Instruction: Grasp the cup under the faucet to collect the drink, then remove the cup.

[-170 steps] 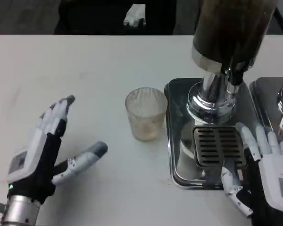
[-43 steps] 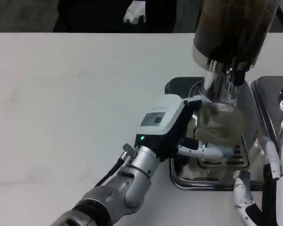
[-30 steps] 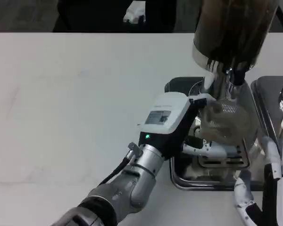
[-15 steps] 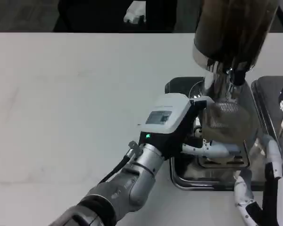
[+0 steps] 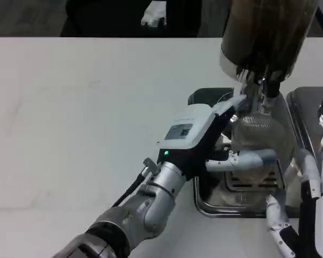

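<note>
- The cup (image 5: 257,138) — clear, ribbed glass — sits over the slotted drip grate (image 5: 253,180), directly below the faucet (image 5: 267,86) of the drink dispenser (image 5: 266,37).
- The left hand (image 5: 215,142) is opening to let go of the cup at its left side: one white-and-black finger (image 5: 247,159) reaches across the near wall of the glass, and another lies along the far side by the rim.
- Whether the cup's base touches the grate or is lifted just off it cannot be told; the finger hides the bottom edge.
- The left hand's white back faces up, with a small label and a green light near the wrist — the silver forearm (image 5: 134,215) runs down toward the lower left corner.
- The right hand (image 5: 307,215) is at the lower right edge, just beside the metal drip tray (image 5: 207,199); its fingers are spread and hold nothing, with a fingertip close to the tray's front right corner.
- The dispenser's dark tank rises above the faucet on a polished metal column.
- A second metal tray (image 5: 307,115) and a chrome part lie at the far right.
- All of this stands on the white surface (image 5: 86,118).
</note>
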